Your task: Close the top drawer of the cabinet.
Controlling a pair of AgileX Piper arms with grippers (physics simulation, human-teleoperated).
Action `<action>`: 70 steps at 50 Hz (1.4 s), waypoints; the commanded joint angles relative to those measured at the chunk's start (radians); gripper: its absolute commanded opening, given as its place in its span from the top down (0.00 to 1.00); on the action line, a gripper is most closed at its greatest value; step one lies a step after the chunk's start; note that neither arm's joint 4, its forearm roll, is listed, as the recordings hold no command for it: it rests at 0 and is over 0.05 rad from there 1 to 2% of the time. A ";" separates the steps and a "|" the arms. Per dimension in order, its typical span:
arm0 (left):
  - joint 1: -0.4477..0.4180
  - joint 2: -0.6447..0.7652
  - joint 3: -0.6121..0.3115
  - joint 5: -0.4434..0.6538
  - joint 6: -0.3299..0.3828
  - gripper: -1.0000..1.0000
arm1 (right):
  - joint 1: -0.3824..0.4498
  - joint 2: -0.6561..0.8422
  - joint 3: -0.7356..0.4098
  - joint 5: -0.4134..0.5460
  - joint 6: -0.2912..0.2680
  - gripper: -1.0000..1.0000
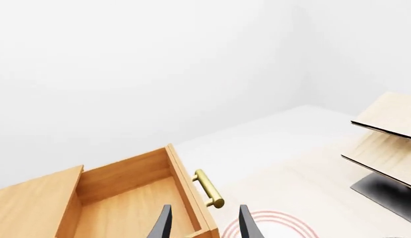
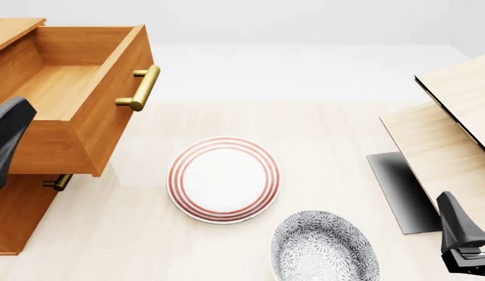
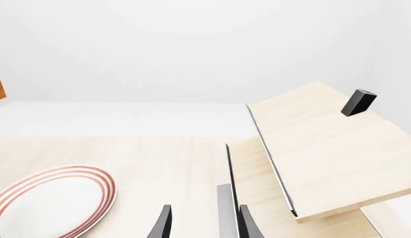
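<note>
Pincers first: left pincer (image 1: 202, 225), dark fingers parted and holding nothing, sits by the cabinet's near side, short of the front panel of the top drawer (image 2: 74, 93), the panel's edge between its fingers in the left wrist view; contact cannot be told. Right pincer (image 3: 202, 223), likewise spread and empty, hangs at the counter's (image 2: 321, 140) near right, well apart from the drawer; only its dark body shows in the front view.

Near centre: grey speckled plate (image 2: 324, 249), cut off by the frame; beyond it, white plate with red rings (image 2: 224, 180).

Left: cabinet (image 2: 16, 211) of orange-brown wood, top drawer pulled out, box-shaped, interior bare, brass bar handle (image 2: 142, 88). Lower handle (image 2: 59, 182) mostly hidden beneath.

Right: pale wood furniture (image 2: 453, 123), slanted, black-edged.
</note>
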 commanded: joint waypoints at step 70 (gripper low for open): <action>-0.483 1.064 -0.688 0.012 0.039 0.00 | -0.001 -0.001 0.000 0.001 0.000 0.00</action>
